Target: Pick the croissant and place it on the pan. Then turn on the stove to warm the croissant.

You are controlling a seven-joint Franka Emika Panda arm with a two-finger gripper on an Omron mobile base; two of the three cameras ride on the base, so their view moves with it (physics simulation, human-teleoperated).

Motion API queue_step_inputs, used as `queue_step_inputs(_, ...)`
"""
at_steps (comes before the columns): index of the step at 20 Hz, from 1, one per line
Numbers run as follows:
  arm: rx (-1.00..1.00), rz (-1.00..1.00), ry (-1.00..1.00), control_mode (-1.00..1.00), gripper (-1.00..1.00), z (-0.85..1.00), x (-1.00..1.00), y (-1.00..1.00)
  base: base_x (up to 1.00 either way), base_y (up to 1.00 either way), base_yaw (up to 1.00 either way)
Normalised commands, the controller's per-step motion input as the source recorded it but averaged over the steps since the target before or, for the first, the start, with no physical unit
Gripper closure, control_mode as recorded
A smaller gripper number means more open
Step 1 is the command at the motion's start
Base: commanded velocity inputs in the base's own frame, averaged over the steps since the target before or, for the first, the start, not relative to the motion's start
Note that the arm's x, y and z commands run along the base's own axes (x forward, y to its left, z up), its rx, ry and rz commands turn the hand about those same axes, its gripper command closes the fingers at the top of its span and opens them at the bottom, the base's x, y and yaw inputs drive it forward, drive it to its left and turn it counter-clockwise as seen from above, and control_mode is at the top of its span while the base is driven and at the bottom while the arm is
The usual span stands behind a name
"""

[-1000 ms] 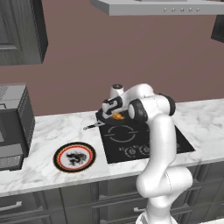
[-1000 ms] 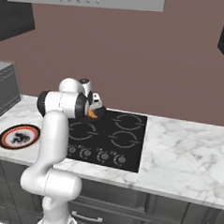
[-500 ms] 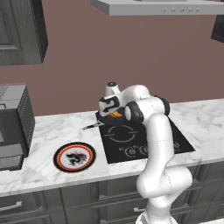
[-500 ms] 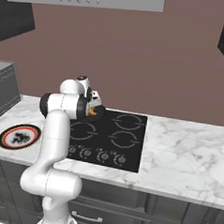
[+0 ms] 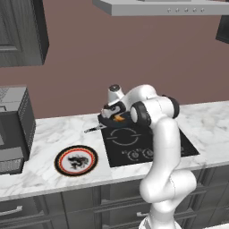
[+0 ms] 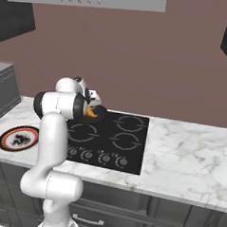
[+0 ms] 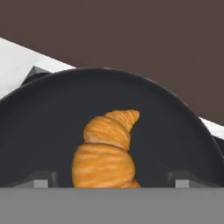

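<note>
Change: over the last second the hand has drawn back toward the rear left of the cooktop, edging a little further left and up above the pan; base and counter hold their places.
Claw: the gripper (image 7: 112, 181) stands wide, its two dark tips (image 7: 42, 179) set well apart on either side of the croissant (image 7: 106, 151), neither tip touching the pastry (a clear gap of black pan floor shows on both sides).
Croissant: lies inside the pan (image 7: 52, 113), on its floor, pointed end away from the hand.
Pan: sits at the stove's rear left corner, its thin handle (image 5: 92, 129) reaching out over the marble counter (image 5: 58, 129) on the arm's left.
Hand view: alone shows the spread of the tips and the pastry's brown ridges; pale counter and brown wall lie beyond the pan rim.
Left base view: gripper (image 5: 113, 112) hovers over the pan (image 5: 105, 120), a speck of orange croissant (image 5: 118, 118) beside it; the stove (image 5: 147, 147) lies partly behind the arm; a red-rimmed plate (image 5: 76, 160) and a grey appliance (image 5: 13, 129) sit to the left.
Right base view: three burner rings and the knob row (image 6: 96, 156) of the stove (image 6: 118, 139) show plainly; croissant (image 6: 91, 112) and pan (image 6: 99, 115) peek from behind the forearm; plate (image 6: 18, 138) near the left edge.
</note>
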Motion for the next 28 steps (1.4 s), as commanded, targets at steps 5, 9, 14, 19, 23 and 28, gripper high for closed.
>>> queue_step_inputs(5, 0.04, -0.1, -0.25, -1.0, -1.0, 0.57, -0.56, -0.21, 0.0, 0.0, 0.0)
queue_step_inputs(9, 0.09, -0.11, -0.13, -1.0, -1.0, 0.63, -0.64, -0.3, 0.0, 0.0, 0.0)
queue_step_inputs(14, 0.14, -0.13, -0.04, -1.0, -1.0, 0.66, -0.68, -0.27, 0.0, 0.0, 0.0)
queue_step_inputs(19, 0.14, -0.15, 0.0, -1.0, -1.0, 0.64, -0.62, -0.21, 0.0, 0.0, 0.0)
queue_step_inputs(23, 0.13, -0.16, 0.0, -1.0, -1.0, 0.6, -0.61, -0.19, 0.0, 0.0, 0.0)
queue_step_inputs(28, 0.13, -0.16, 0.0, -1.0, -1.0, 0.52, -0.74, -0.17, 0.0, 0.0, 0.0)
